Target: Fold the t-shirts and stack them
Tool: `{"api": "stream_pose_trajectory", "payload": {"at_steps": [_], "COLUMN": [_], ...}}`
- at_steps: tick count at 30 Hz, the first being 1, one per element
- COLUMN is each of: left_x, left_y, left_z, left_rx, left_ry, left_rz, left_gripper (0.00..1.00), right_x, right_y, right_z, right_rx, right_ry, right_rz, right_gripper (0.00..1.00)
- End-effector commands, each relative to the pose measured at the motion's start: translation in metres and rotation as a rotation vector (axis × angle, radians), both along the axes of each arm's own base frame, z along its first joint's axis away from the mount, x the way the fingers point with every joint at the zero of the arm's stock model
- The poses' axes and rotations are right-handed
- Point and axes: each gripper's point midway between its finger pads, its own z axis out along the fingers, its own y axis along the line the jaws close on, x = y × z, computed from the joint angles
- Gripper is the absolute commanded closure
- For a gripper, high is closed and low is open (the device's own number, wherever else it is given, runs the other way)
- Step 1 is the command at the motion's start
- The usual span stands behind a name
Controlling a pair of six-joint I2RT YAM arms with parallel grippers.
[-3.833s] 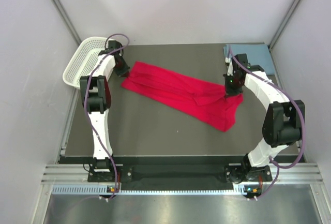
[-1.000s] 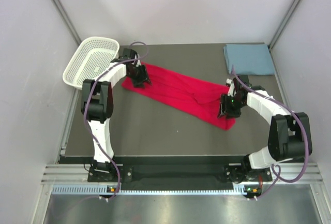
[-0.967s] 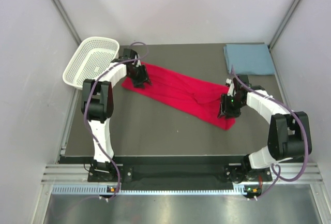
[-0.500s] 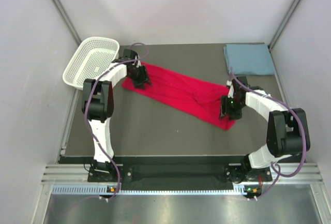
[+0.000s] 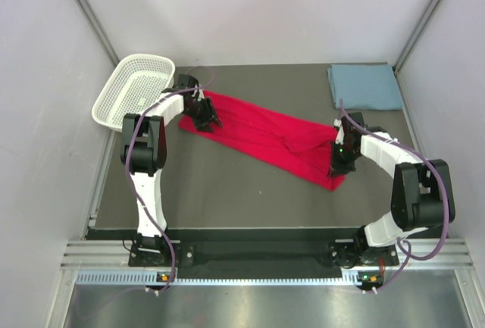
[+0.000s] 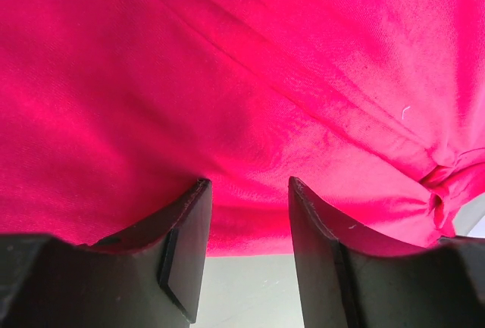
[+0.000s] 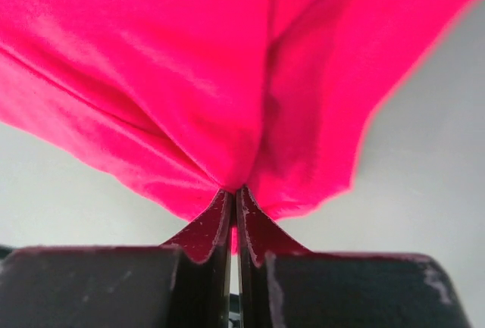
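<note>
Red shirt (image 5: 261, 132) lies stretched across the tabletop (image 5: 212, 192); the right fingers (image 7: 216, 229) are clamped on its right end, the left fingers (image 6: 186, 245) stand apart over its left end. A one-sided pull could bunch it

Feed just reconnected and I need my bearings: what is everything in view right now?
red t-shirt: one, bright red, spread diagonally across the middle of the table.
folded shirt: one, blue-grey, far right corner.
basket: one, white mesh, far left corner.
table: one, dark grey, under everything.
left gripper: one, black, open at the red t-shirt's far left end.
right gripper: one, black, shut on the red t-shirt's near right end.
</note>
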Motion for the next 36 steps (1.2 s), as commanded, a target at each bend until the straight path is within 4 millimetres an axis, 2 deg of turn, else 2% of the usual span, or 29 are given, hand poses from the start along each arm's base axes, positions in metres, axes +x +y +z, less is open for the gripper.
{"api": "stream_pose_trajectory", "payload": {"at_steps": [1,4,9,12,13,16,18,19,20,21,22,23,24,25,27,28,30,31,32,33,34,36], "left_x": [-0.003,-0.002,0.002,0.005,0.007,0.010,0.011,0.012,0.011,0.011,0.010,0.008,0.007,0.005,0.003,0.001,-0.002,-0.001,-0.002,-0.002,-0.002,-0.007], "left_y": [0.011,0.014,0.013,0.011,0.011,0.011,0.010,0.009,0.008,0.006,0.004,0.000,-0.003,-0.009,-0.014,-0.018,-0.017,-0.016,-0.015,-0.014,-0.012,-0.009], "left_z": [-0.025,-0.026,-0.024,-0.020,-0.016,-0.003,0.005,0.013,0.017,0.021,0.030,0.035,0.040,0.050,0.060,0.070,0.075,0.084,0.087,0.089,0.093,0.093], "left_rx": [0.051,0.056,0.048,0.040,0.039,0.040,0.034,0.030,0.028,0.019,0.015,0.007,0.005,-0.004,-0.012,-0.014,-0.011,-0.005,0.000,0.007,0.014,0.029], "left_ry": [0.049,0.047,0.037,0.027,0.016,-0.013,-0.031,-0.045,-0.050,-0.056,-0.075,-0.087,-0.098,-0.123,-0.148,-0.179,-0.192,-0.215,-0.222,-0.229,-0.235,-0.221], "left_rz": [0.015,0.017,0.018,0.015,0.014,0.009,0.004,0.001,0.000,-0.004,-0.009,-0.016,-0.021,-0.026,-0.025,-0.029,-0.022,-0.018,-0.019,-0.026,-0.024,-0.024], "left_gripper": [0.50,0.50,0.49,0.50,0.50,0.49,0.49,0.49,0.49,0.49,0.49,0.49,0.49,0.49,0.49,0.49,0.50,0.50,0.50,0.49,0.49,0.49], "right_x": [0.019,0.017,0.014,0.012,0.011,0.016,0.032,0.043,0.050,0.056,0.062,0.073,0.077,0.085,0.091,0.099,0.105,0.116,0.115,0.117,0.124,0.128], "right_y": [-0.022,-0.026,-0.026,-0.026,-0.026,-0.034,-0.037,-0.034,-0.032,-0.028,-0.021,0.000,0.011,0.025,0.048,0.065,0.082,0.092,0.104,0.107,0.115,0.120], "right_z": [0.030,0.027,0.002,0.000,0.001,0.017,0.038,0.053,0.060,0.065,0.069,0.077,0.071,0.075,0.067,0.066,0.064,0.074,0.062,0.059,0.064,0.056], "right_rx": [-0.093,-0.116,-0.123,-0.121,-0.125,-0.164,-0.192,-0.191,-0.192,-0.189,-0.172,-0.111,-0.082,-0.051,0.010,0.004,-0.026,-0.038,-0.070,-0.085,-0.103,-0.123], "right_ry": [-0.098,-0.083,-0.018,0.002,0.004,-0.026,-0.079,-0.116,-0.136,-0.154,-0.169,-0.206,-0.182,-0.193,-0.160,-0.173,-0.189,-0.221,-0.199,-0.194,-0.219,-0.211], "right_rz": [-0.040,-0.042,-0.036,-0.033,-0.031,-0.024,-0.009,0.005,0.020,0.029,0.041,0.086,0.108,0.128,0.153,0.196,0.266,0.295,0.341,0.354,0.370,0.384], "right_gripper": [1.00,1.00,1.00,0.92,0.82,0.62,0.60,0.55,0.51,0.43,0.40,0.36,0.34,0.33,0.34,0.34,0.38,0.41,0.44,0.49,0.59,0.60]}}
